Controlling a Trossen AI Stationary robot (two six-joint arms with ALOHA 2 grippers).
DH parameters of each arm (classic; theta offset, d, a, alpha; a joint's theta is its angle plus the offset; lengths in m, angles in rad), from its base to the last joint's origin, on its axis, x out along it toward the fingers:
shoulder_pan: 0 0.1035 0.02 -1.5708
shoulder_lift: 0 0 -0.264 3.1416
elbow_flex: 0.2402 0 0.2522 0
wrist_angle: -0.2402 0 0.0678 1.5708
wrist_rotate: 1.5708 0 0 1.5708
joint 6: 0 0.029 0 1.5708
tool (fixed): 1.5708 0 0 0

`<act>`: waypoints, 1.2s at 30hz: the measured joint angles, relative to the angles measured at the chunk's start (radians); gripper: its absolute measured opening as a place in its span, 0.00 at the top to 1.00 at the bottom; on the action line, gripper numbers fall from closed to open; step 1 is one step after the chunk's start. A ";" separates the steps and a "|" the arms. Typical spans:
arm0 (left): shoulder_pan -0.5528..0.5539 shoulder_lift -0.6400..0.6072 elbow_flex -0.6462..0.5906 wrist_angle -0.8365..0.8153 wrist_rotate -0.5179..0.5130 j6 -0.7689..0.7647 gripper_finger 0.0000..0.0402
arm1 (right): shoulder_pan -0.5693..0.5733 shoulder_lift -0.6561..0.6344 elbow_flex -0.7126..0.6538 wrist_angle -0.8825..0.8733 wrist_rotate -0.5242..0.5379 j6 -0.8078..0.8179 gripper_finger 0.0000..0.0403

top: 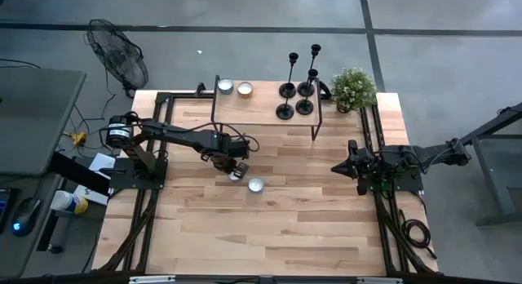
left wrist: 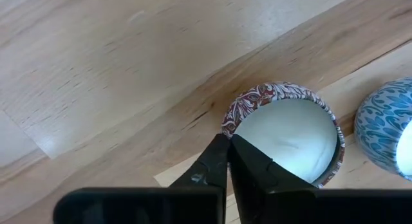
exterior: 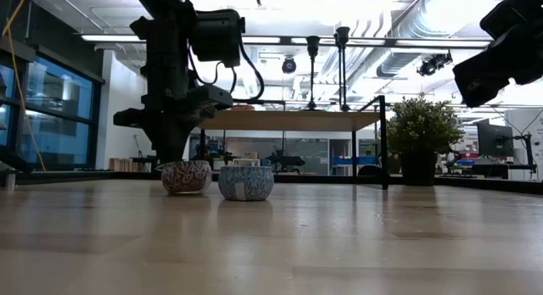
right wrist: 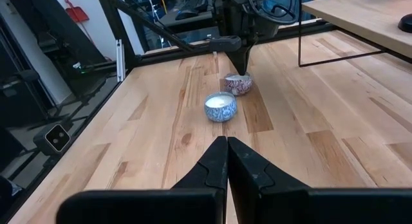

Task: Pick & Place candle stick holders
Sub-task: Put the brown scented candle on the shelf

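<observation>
Several black candle stick holders (top: 298, 92) stand on their disc bases on a raised wooden shelf (top: 261, 104) at the table's far side; two of them show in the low view (exterior: 312, 70). My left gripper (top: 237, 167) is shut, pointing down at the rim of a red-patterned candle tin (left wrist: 283, 130) that sits on the table. A blue-patterned candle tin (exterior: 246, 183) sits right beside it. My right gripper (top: 336, 167) is shut and empty above the table's right side, far from the holders. My left gripper's shut fingertips (left wrist: 225, 147) stand from above at the red-patterned tin's rim (left wrist: 226, 124), on its left-arm side. The tin sits flat on the table. I cannot tell whether the fingertips touch the rim.
Two candle tins with white wax stand on the shelf's left part. A potted plant (top: 353, 88) stands at the table's far right corner. The shelf stands on thin black legs (top: 317, 121). Bare wood stretches across the table's near half (top: 269, 235).
</observation>
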 joint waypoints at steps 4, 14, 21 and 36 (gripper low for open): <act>0.000 0.000 0.000 -0.003 0.000 0.000 0.98 | 0.000 0.000 0.000 0.000 0.000 0.001 1.00; 0.000 0.000 0.000 -0.031 0.052 0.022 1.00 | 0.000 0.000 0.000 0.000 0.000 0.000 1.00; -0.002 -0.012 0.080 -0.200 0.049 0.049 1.00 | 0.000 0.000 0.000 0.000 0.000 0.001 1.00; 0.064 -0.013 0.461 -0.566 -0.067 0.142 1.00 | 0.000 0.000 0.000 0.000 0.000 0.000 1.00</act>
